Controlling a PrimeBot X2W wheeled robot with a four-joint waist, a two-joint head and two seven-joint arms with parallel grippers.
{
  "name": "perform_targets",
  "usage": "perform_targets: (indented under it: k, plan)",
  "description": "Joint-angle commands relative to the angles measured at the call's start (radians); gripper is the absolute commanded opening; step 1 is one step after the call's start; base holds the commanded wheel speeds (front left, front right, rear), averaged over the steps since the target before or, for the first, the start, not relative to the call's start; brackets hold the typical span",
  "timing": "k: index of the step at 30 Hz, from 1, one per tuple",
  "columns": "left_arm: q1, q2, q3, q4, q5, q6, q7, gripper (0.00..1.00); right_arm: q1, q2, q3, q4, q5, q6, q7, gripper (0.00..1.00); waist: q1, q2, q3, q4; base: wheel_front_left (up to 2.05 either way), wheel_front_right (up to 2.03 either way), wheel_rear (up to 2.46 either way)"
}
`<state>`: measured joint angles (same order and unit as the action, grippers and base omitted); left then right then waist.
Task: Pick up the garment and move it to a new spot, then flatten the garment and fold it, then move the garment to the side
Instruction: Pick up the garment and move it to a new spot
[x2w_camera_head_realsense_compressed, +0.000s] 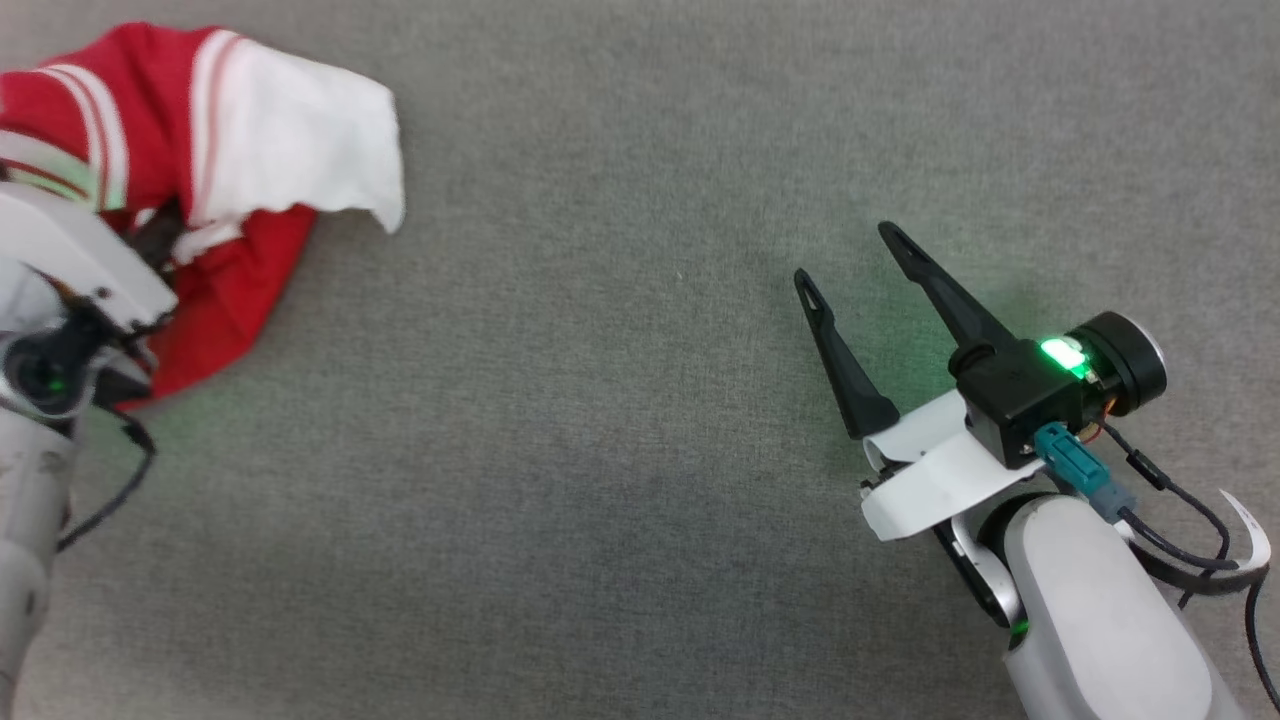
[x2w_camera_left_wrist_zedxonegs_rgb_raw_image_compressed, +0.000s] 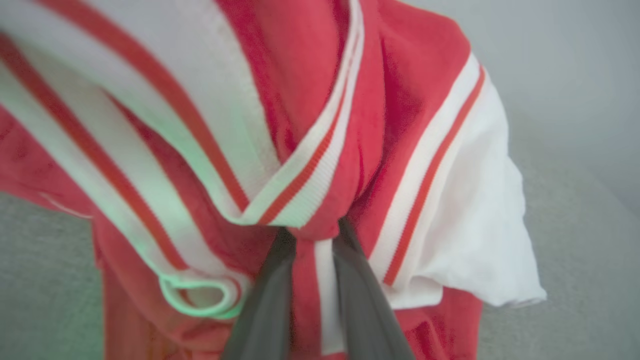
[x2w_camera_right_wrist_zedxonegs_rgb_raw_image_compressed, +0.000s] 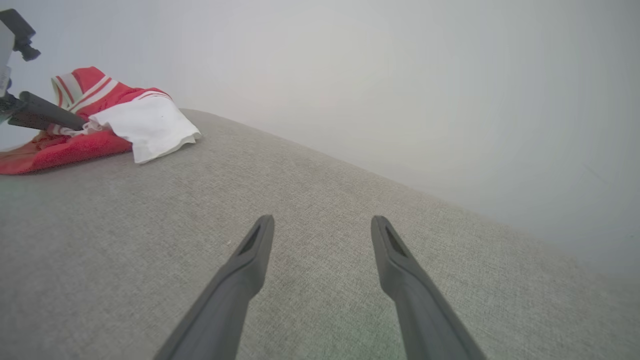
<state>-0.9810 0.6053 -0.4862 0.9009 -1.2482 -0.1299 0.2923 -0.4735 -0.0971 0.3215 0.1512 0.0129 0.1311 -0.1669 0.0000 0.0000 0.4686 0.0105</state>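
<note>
1. Garment (x2w_camera_head_realsense_compressed: 250, 140) lies bunched at the far left of the grey surface (x2w_camera_head_realsense_compressed: 600, 450), well apart from my right gripper (x2w_camera_head_realsense_compressed: 845, 255).
2. My left gripper (x2w_camera_left_wrist_zedxonegs_rgb_raw_image_compressed: 315, 235): fingers (x2w_camera_left_wrist_zedxonegs_rgb_raw_image_compressed: 277, 285) drawn close together, with a fold of red cloth and white trim pinched between them just below the striped band. I read this as clamped on the garment.
3. Right gripper: fingers spread wide with nothing between them, over bare surface at the near right.
4. Handling, my judgement: a soft, light, limp knit. It will drape and trail from any single pinch and keep no shape. The ribbed trim looks thicker than the white sleeve (x2w_camera_head_realsense_compressed: 300, 130), so it should give a surer bite.
5. For flattening I would want two holds, at shoulders or hem corners. I cannot locate either in this heap.
6. Hard to make out:
   - The garment's left part is cut off in the head view, and my own left wrist covers some of it.
   - The left wrist view is blurred, so I cannot tell how many layers the pinch holds.
   - I can make out no chest lettering.
</note>
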Motion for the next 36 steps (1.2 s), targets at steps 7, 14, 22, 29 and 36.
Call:
perform_targets:
  k: [7,14,22,29,36]
  plan:
    - [-0.001,-0.004,-0.030,-0.077,-0.023,0.000,-0.158,0.00,0.057,0.011,-0.060,0.031,0.025,-0.001,-0.026,1.00,0.0000,0.0000,-0.155,0.027,0.00,0.00,0.00]
    - [-0.030,-0.042,-0.081,-0.197,-0.054,0.000,-0.196,0.00,0.130,0.026,-0.183,0.020,0.038,-0.001,-0.043,1.00,0.0000,0.0000,-0.232,0.004,0.00,0.00,0.00]
    - [-0.092,-0.143,-0.222,-0.281,0.003,0.000,-0.151,0.00,0.165,0.039,-0.319,-0.011,0.047,-0.001,-0.055,1.00,0.0000,0.0000,-0.219,-0.085,0.00,0.00,0.00]
    - [-0.153,-0.296,-0.300,-0.235,0.038,0.000,-0.183,0.00,0.145,0.046,-0.383,-0.023,0.065,-0.001,-0.075,1.00,0.0000,0.0000,-0.162,-0.180,0.00,0.00,0.00]
    - [-0.124,-0.419,-0.331,-0.174,0.003,0.000,-0.250,0.00,0.131,0.047,-0.421,-0.013,0.116,-0.001,-0.093,1.00,0.0000,0.0000,-0.108,-0.252,0.00,0.00,0.00]
